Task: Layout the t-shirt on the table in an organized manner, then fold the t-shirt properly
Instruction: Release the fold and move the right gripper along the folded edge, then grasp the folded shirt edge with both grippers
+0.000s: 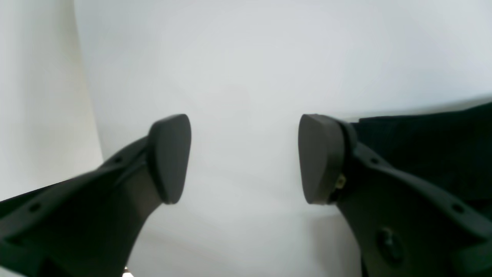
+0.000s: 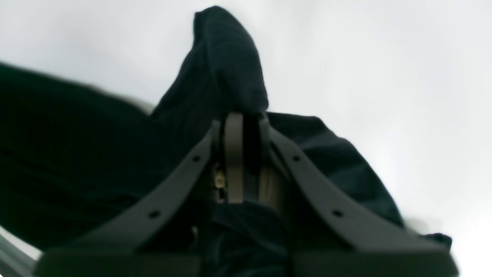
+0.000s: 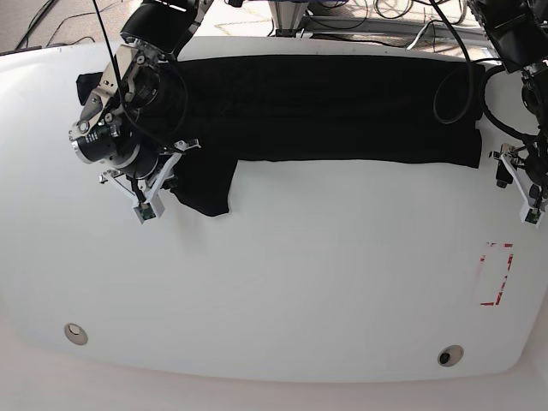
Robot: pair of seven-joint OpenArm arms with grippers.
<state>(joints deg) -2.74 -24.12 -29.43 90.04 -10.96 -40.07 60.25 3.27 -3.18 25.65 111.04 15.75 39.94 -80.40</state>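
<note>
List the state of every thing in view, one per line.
Plain black fabric t-shirt: folded lengthwise into a band, one flap hanging out.
Right gripper: shut on the t-shirt.
Left gripper: open, empty.
Glossy white table: partly covered by the t-shirt.

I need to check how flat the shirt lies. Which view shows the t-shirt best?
The base view: the whole t-shirt lies folded along the table's far edge. The right wrist view shows only bunched fabric in the shut right pincer; the left wrist view catches just an edge.
</note>
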